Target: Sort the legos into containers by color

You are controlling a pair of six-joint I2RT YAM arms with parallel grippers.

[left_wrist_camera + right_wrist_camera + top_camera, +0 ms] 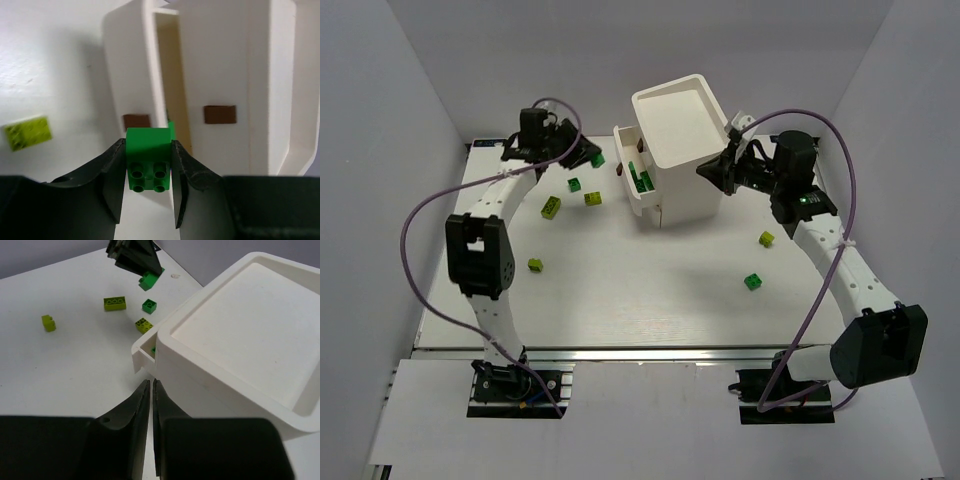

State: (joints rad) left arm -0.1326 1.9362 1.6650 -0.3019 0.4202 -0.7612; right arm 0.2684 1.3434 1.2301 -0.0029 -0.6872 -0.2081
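Note:
The white cabinet [680, 145] stands at the back centre with one drawer [632, 165] pulled out to the left; green legos [640, 180] lie in it. My left gripper [585, 155] is shut on a dark green lego [148, 159], held left of the drawers and facing their brown knobs [219, 114]. My right gripper [715, 170] is shut and empty, close to the cabinet's right side [240, 335]. Its fingers [142, 395] point past the open drawer [145, 350]. No purple lego shows.
Loose legos lie on the table: a dark green one [575, 184] and yellow-green ones [592, 198] [551, 207] [535, 264] on the left, a yellow-green one [766, 238] and a green one [753, 282] on the right. Grey walls enclose the table.

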